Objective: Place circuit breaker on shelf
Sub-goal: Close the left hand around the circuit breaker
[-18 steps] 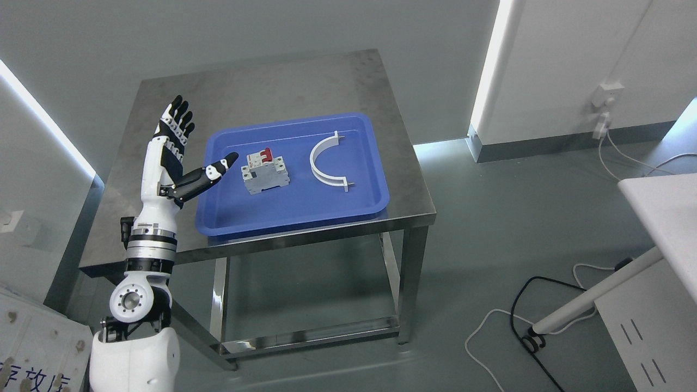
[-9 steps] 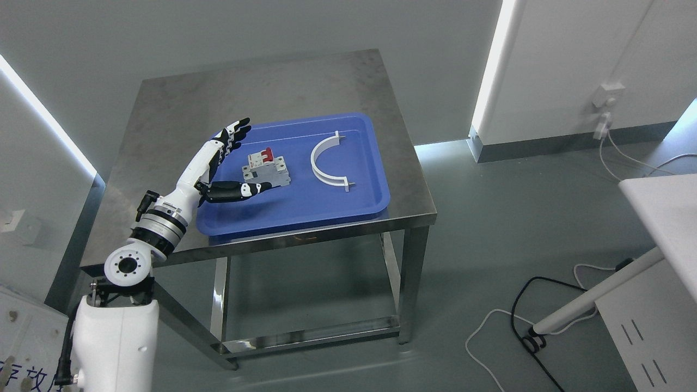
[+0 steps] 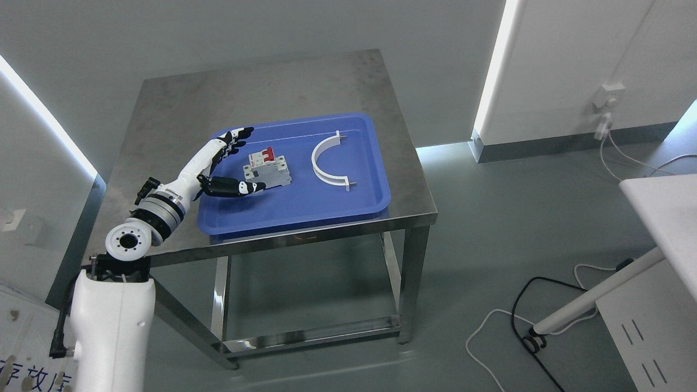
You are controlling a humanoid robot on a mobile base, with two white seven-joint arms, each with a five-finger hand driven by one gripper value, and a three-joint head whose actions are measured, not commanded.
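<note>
Steel table [image 3: 163, 109] carries blue tray [image 3: 305, 212]. My left hand [image 3: 228, 163] hovers spread, empty, thumb and fingers flanking circuit breaker [image 3: 267, 170] in the tray. Advice: close squarely on its sides, avoiding the white bracket [image 3: 325, 163] beyond.

A: Clearance round the circuit breaker [image 3: 267, 170]?
B: Left side taken up by the left hand [image 3: 220, 166]: fingers [image 3: 235, 137] spread behind it, thumb [image 3: 239, 188] laid along the front. Right side open, bare tray floor up to the white curved bracket [image 3: 328, 161], which is set apart from it.
A: Other blockers?
B: Blue tray [image 3: 305, 214] rim raised all round. Top approach unobstructed. Steel table [image 3: 245, 92] bare behind the tray and along its left. Front strip narrow. Right edge close to the tray rim.
</note>
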